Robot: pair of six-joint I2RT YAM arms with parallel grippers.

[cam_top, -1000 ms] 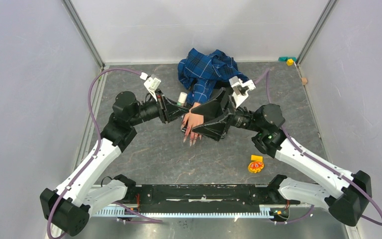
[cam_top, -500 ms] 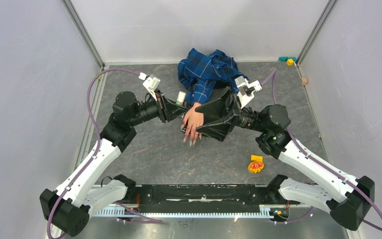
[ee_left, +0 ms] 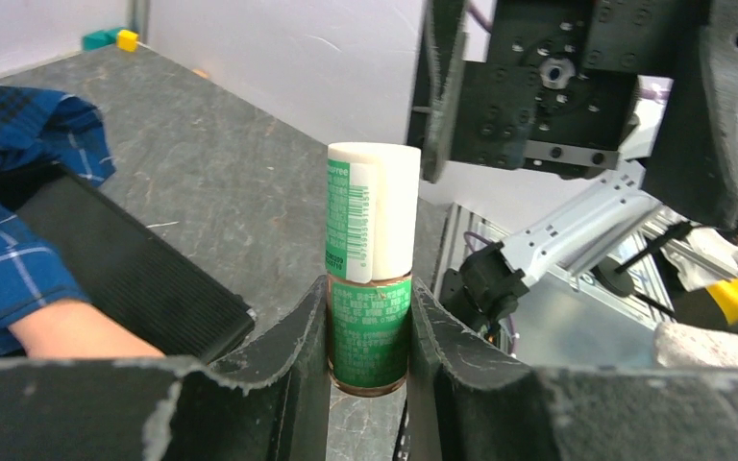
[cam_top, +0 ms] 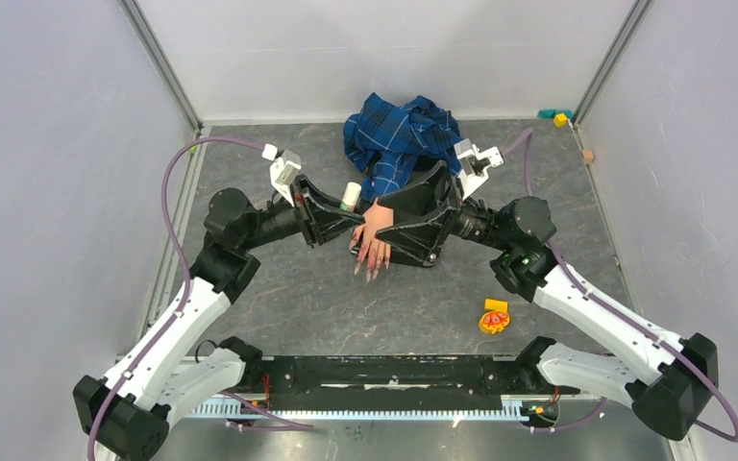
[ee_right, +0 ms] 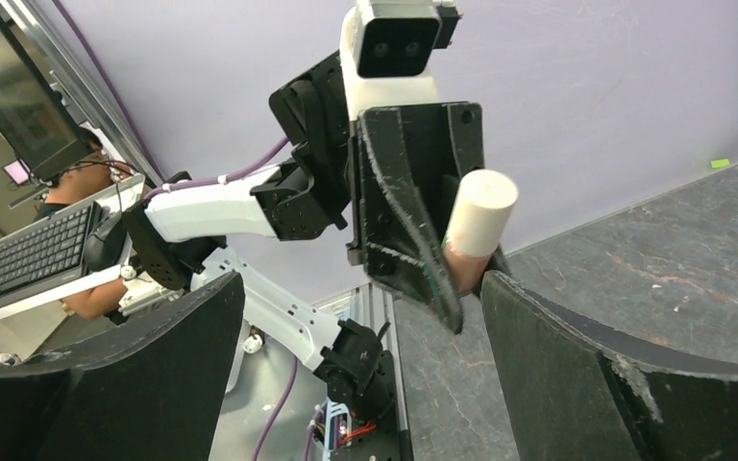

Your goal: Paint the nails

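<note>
Both arms reach mid-worktop: my left pincer clamps the nail polish bottle, my right pincer gapes wide.

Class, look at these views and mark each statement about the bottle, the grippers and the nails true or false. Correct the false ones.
1. The left gripper is shut on the polish bottle. True.
2. The bottle's cap is off. False: its white cap is on.
3. The right gripper is open and holds nothing. True.
4. The nails are blue. False: they are pink-red; it is the plaid sleeve that is blue.
</note>
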